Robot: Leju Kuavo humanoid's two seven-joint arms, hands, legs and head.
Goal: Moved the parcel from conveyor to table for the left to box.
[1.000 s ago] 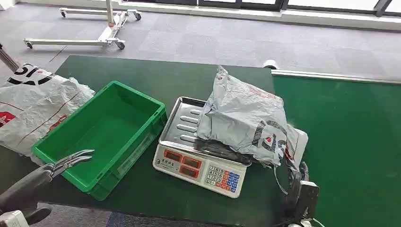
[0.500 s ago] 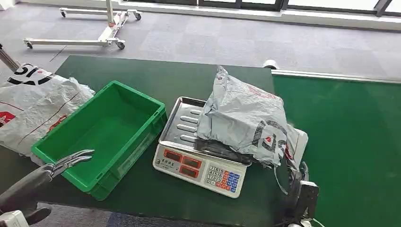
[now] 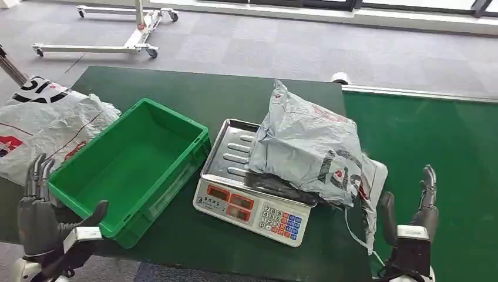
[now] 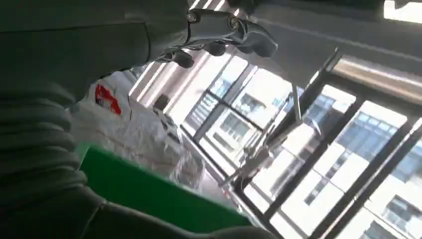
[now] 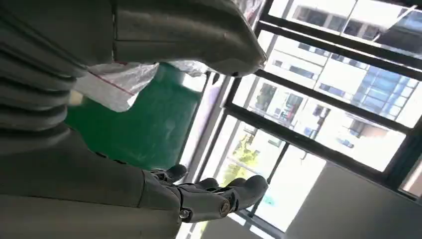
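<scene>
I see the crumpled grey plastic parcel point(image 3: 308, 150) lying on the steel-topped electronic scale point(image 3: 235, 158), its right side hanging over the scale's edge toward the green conveyor belt point(image 3: 434, 153). Left of the scale sits the open green plastic crate point(image 3: 126, 167), close to it. My left hand point(image 3: 38, 214) is raised at the crate's near corner, fingers apart, holding nothing. My right hand point(image 3: 411, 214) is up just right of the parcel, fingers spread, empty.

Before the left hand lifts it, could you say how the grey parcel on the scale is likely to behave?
The parcel looks like a crumpled plastic bag, so it will probably sag and fold. Its glossy film may slip. It overhangs the scale, so a push could slide it off.
</scene>
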